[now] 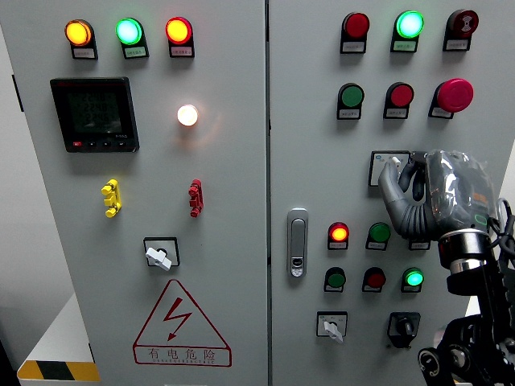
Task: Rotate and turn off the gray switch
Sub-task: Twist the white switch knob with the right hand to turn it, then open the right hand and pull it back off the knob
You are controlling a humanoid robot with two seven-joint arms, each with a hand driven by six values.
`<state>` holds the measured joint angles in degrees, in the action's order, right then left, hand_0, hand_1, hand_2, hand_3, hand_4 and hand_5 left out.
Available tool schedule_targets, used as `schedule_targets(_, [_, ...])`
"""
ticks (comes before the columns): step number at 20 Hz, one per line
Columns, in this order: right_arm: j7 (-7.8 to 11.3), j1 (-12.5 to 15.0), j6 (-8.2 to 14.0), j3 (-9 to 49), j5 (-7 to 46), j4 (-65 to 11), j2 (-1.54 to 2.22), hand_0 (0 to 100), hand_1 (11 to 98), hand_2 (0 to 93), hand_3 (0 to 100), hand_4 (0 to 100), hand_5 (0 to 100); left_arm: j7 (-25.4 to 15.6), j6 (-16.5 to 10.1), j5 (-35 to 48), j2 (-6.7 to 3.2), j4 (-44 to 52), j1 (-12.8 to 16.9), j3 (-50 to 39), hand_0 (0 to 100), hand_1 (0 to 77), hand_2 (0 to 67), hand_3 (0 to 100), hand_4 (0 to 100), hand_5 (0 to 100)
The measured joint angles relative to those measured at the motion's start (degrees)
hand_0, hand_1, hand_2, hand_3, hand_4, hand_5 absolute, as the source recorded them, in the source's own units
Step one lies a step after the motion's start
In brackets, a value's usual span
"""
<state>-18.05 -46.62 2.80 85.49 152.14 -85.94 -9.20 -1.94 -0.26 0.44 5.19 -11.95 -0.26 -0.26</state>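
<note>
Gray switch [392, 167] sits on the cabinet's right door [314, 145], below the green and red buttons. From the head view, the right hand [430, 197] has its fingers [396, 186] clamped on its knob. Gripping looks done; the rotation is probably left.

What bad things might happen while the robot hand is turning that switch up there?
1. The right hand covers most of the gray switch, so its fingers might slip off the knob without turning it fully.
2. The big red mushroom button sits just above the hand; a bump could press it.
3. The lit red button and the green button sit just below the hand, so a wrist swing might hit them.
</note>
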Motion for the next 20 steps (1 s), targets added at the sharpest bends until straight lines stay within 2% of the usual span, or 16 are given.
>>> schedule_targets(4, [0.05,0.31,0.18,0.03,0.15,-0.23,0.02,88,31.0,70.8,100,98,100,-0.01,0.00,0.00,0.00,-0.01,0.00,0.00,0,0.0,12.7,18,9,12])
schedule_targets(8, [0.69,0.82,0.35,0.49,1.22,-0.96,0.22,85,31.3,64.9,100,96,100,-0.01,0.00,0.00,0.00,-0.03,0.00,0.00,0,0.0,12.7,18,9,12])
schedule_targets(9, [0.94,1.19,0.42,0.58,1.49,-1.38,0.24,83,32.0,61.8,100,95,100,-0.01,0.00,0.00,0.00,-0.03,0.00,0.00,0,0.0,12.7,18,9,12])
schedule_targets(13, [2.05,3.91,0.47,1.12,1.75,-4.95,0.22,78,33.9,61.7,100,89,100,-0.02,0.00,0.00,0.00,-0.01,0.00,0.00,0,0.0,12.7,18,10,12])
schedule_targets(15, [2.28,5.89,0.48,1.23,1.76,-7.51,0.12,77,34.4,61.1,96,83,100,-0.02,0.00,0.00,0.00,0.00,0.00,0.00,0,0.0,12.6,18,10,12])
schedule_targets(18, [3.57,8.95,0.52,1.32,1.79,-11.62,0.03,74,35.8,56.4,83,68,100,-0.02,0.00,0.00,0.00,0.01,-0.02,0.00,0,0.0,12.6,18,10,12])
schedule_targets(19, [3.98,9.72,0.54,1.41,1.79,-12.92,0.03,74,36.0,54.8,80,65,99,-0.02,0.00,0.00,0.00,0.01,-0.02,0.00,0,0.0,12.6,18,10,12])
schedule_targets(20, [4.30,10.38,0.54,1.52,1.80,-14.06,0.03,73,36.8,50.4,74,59,92,-0.02,0.00,0.00,0.00,0.01,-0.02,0.00,0,0.0,12.6,18,10,12])
